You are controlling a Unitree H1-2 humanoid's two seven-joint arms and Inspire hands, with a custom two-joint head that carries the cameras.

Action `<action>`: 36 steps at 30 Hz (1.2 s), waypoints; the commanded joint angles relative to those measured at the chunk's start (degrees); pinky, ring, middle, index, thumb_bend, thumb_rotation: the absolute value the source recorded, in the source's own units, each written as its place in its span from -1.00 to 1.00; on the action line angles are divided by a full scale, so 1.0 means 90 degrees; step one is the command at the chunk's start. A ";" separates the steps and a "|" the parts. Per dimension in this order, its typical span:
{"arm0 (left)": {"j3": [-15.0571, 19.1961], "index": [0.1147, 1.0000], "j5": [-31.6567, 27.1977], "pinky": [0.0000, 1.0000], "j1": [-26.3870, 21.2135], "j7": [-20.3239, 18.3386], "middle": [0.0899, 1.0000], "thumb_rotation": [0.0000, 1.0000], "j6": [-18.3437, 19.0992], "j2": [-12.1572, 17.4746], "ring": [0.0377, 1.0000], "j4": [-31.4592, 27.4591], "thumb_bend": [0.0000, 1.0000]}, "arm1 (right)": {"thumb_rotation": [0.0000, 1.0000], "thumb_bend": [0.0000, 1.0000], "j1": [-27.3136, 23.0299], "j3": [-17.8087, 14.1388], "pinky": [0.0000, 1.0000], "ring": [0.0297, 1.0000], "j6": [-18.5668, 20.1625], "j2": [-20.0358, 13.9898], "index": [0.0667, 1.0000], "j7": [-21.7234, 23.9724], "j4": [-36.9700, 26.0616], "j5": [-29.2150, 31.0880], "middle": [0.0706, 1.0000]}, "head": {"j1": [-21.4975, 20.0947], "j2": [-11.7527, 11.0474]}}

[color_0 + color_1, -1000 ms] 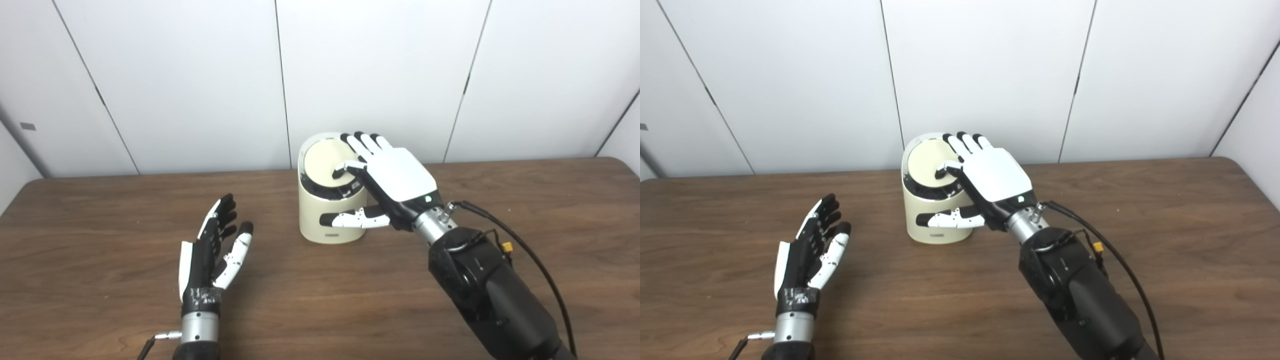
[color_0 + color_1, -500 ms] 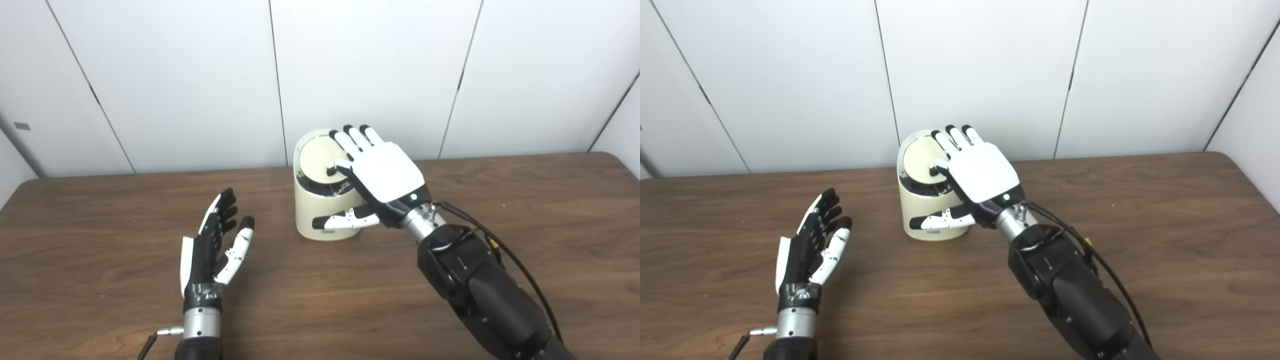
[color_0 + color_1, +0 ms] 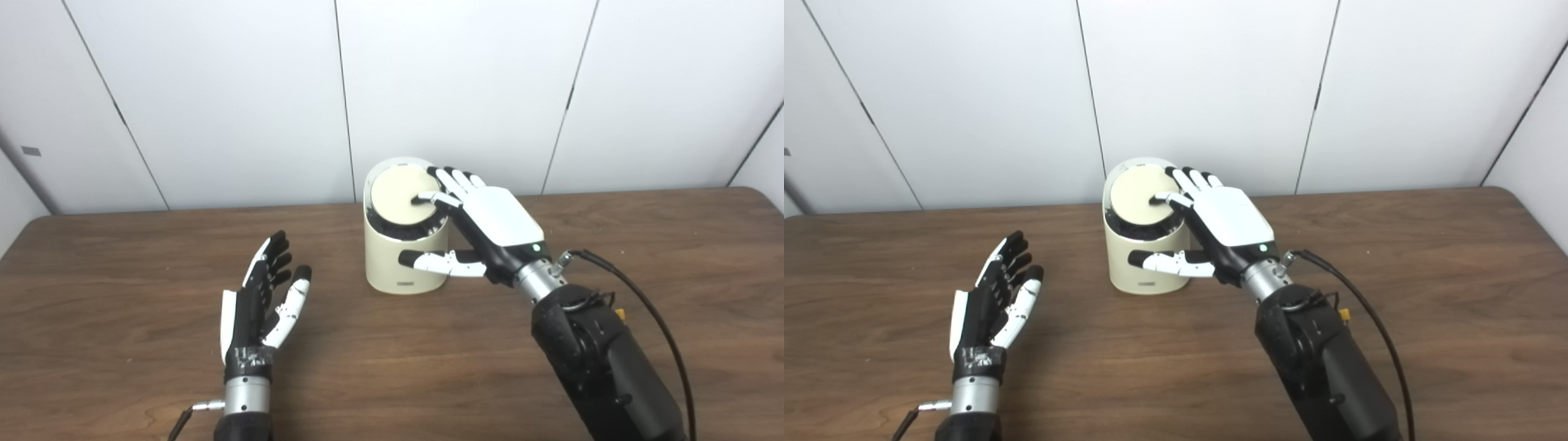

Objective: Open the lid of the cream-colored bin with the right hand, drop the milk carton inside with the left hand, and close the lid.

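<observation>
The cream-colored bin [image 3: 395, 263] stands on the table near the back wall. Its round lid [image 3: 397, 195] lies tilted toward me on the rim, with a dark gap showing under its near edge. My right hand [image 3: 490, 223] rests over the bin's right side, fingers spread, one fingertip [image 3: 419, 199] touching the lid, and the thumb lies across the bin's front wall. My left hand [image 3: 260, 303] hovers open and empty to the bin's lower left, palm facing right. No milk carton is visible in either view.
The brown wooden table [image 3: 122, 257] runs the full width of the view, with white wall panels [image 3: 214, 92] right behind the bin. A black cable [image 3: 637, 300] loops off my right forearm over the right part of the table.
My right hand has slid back to the right, off the lid's middle, leaving one fingertip on it. The lid looks the same on the rim. The left hand has hardly moved. The camera shifted slightly.
</observation>
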 commanded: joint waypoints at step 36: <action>0.0227 0.86 -0.1362 0.63 0.0790 -0.0996 0.83 -0.16 0.0186 0.0654 0.76 -0.0855 -0.02 | 0.89 0.16 0.2389 -0.1914 0.64 0.82 -0.0343 0.0647 0.97 -0.1152 -0.0535 0.4171 0.89 | -0.0216 0.0001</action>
